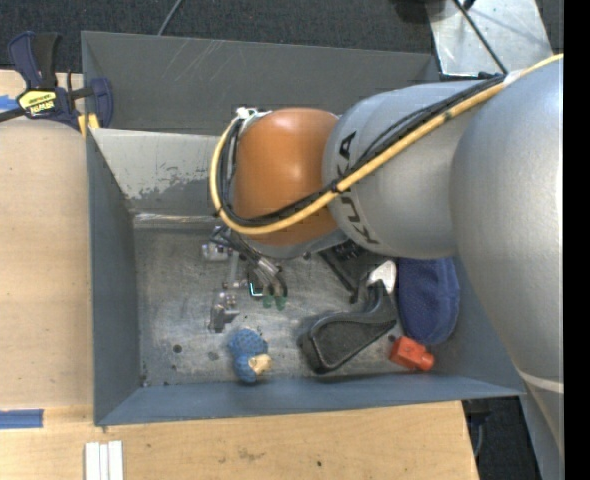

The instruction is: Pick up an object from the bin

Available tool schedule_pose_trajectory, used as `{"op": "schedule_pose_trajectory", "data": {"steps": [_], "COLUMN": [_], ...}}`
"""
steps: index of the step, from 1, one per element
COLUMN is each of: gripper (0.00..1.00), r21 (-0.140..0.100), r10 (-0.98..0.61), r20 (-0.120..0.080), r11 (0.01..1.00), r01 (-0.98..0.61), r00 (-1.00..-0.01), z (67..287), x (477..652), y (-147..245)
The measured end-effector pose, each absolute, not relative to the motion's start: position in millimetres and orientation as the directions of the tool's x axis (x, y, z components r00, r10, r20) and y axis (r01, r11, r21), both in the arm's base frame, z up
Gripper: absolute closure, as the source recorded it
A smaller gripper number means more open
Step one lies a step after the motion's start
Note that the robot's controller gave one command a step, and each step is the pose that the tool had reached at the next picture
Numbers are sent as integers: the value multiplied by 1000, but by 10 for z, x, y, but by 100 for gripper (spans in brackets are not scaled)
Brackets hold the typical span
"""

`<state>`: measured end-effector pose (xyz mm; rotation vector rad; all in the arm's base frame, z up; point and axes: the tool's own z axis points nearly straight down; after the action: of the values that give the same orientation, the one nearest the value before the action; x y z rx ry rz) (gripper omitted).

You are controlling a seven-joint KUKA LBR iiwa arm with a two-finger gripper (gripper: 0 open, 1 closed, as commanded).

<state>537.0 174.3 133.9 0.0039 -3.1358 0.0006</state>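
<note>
In the bin, one blue toy, one red block

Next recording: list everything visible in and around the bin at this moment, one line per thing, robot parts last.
bin: one, grey metal, middle of view.
blue lump: one, blue with a tan end, by the near wall, left of centre.
looped tool: one, black, by the near wall, right of the blue lump.
red block: one, red-orange, near right corner.
blue cloth: one, dark blue, right side, beside the arm.
white piece: one, white, left of the cloth; kind unclear.
arm: one, silver, from the right.
orange cover: one, on the wrist.
end effector: one, metal, low, just beyond the blue lump.
</note>
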Motion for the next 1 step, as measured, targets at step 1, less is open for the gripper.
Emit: {"op": "schedule_pose_trajectory", "data": {"steps": [1], "gripper": [0], "r21": [-1], "r10": [-185], "r20": [3], "r11": [983], "r01": [-185], "r00": [-983], "z": [1281], "x": [4847], "y": [1351]}}
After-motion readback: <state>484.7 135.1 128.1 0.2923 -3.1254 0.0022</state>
